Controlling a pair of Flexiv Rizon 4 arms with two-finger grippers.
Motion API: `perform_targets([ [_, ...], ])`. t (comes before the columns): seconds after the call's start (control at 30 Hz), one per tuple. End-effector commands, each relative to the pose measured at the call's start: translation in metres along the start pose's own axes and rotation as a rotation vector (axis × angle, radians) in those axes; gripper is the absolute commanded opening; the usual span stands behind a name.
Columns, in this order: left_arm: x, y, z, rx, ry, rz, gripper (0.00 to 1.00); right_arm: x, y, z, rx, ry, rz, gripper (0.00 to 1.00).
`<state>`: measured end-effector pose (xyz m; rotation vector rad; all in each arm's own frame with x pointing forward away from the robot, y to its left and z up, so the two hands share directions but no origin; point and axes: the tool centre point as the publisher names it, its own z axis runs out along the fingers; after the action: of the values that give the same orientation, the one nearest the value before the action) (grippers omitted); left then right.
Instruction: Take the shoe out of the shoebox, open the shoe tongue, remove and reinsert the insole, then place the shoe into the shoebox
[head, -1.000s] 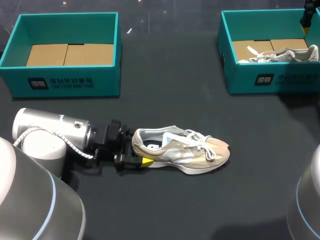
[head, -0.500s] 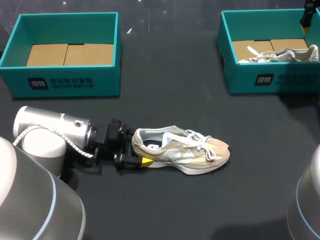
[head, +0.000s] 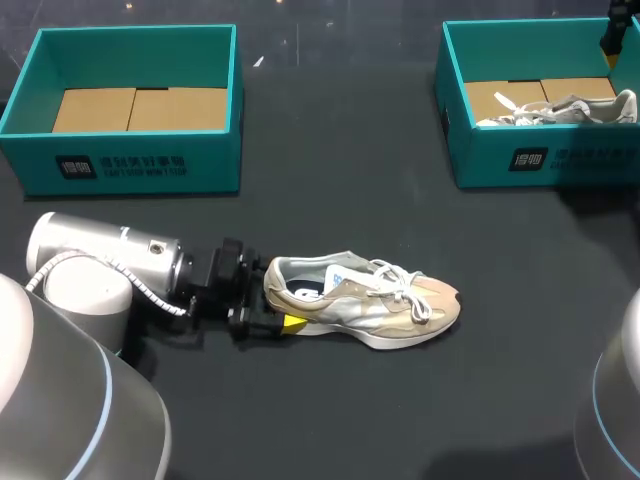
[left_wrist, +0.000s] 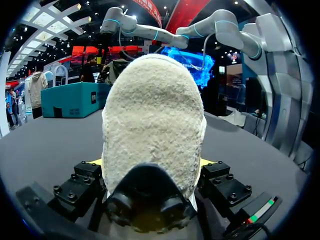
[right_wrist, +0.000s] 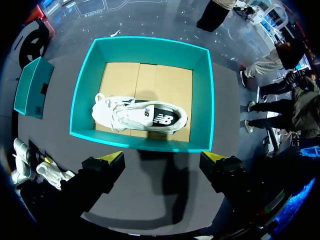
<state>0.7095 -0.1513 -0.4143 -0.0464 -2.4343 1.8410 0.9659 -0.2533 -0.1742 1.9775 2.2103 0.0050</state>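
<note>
Shoe (head: 365, 300) lies on the table (head: 330, 200), toe right, heel clamped in the left hand (head: 265, 306). The right hand (right_wrist: 161, 157) hangs wide open above the far right box (right_wrist: 140, 141) holding a second shoe (right_wrist: 140, 115).

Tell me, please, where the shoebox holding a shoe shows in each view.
Head view: the shoebox sits at the far right.
Left wrist view: small and far ahead, past the loose shoe in the left gripper.
Right wrist view: just ahead of the open right gripper.
Shared landmark: the black table.
</note>
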Motion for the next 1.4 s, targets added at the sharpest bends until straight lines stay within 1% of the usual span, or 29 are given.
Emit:
perform_targets([
  [0.03,-0.001,0.003,0.002,-0.001,0.001,0.000,0.00,0.010,-0.003,-0.004,0.035,-0.025,0.061,1.00],
  [0.1,-0.001,0.003,0.002,-0.001,0.001,0.000,0.00,0.021,-0.010,-0.008,0.052,-0.029,0.112,1.00],
  [0.2,-0.001,0.003,0.002,-0.001,0.001,0.000,0.00,0.039,-0.024,-0.013,0.073,-0.070,0.157,1.00],
  [0.37,-0.001,0.003,0.002,-0.001,0.001,0.000,0.00,0.071,-0.050,-0.023,0.051,-0.059,0.218,1.00],
  [0.47,-0.001,0.003,0.002,-0.001,0.001,0.000,0.00,0.093,-0.065,-0.025,0.032,-0.037,0.252,1.00],
  [0.53,-0.001,0.003,0.002,-0.001,0.001,0.000,0.00,0.111,-0.076,-0.027,0.032,-0.039,0.277,1.00],
  [0.6,-0.001,0.003,0.002,-0.001,0.001,0.000,0.00,0.129,-0.086,-0.030,0.022,-0.010,0.289,1.00],
  [0.67,-0.001,0.003,0.002,-0.001,0.001,0.000,0.00,0.144,-0.092,-0.031,0.022,0.040,0.277,1.00],
  [0.7,-0.001,0.003,0.002,-0.001,0.001,0.000,0.00,0.148,-0.092,-0.032,0.029,0.040,0.260,1.00],
  [1.2,-0.001,0.003,0.002,-0.001,0.001,0.000,0.00,0.148,-0.092,-0.032,0.029,0.040,0.260,1.00],
  [1.27,-0.001,0.003,0.002,-0.001,0.001,0.000,0.00,0.158,-0.092,-0.030,0.016,0.057,0.269,1.00],
  [1.3,-0.001,0.003,0.002,-0.001,0.001,0.000,0.00,0.164,-0.093,-0.029,0.021,0.039,0.278,1.00],
  [1.4,-0.002,0.001,0.003,0.006,-0.025,0.006,0.00,0.173,-0.098,-0.027,0.014,0.046,0.288,1.00],
])
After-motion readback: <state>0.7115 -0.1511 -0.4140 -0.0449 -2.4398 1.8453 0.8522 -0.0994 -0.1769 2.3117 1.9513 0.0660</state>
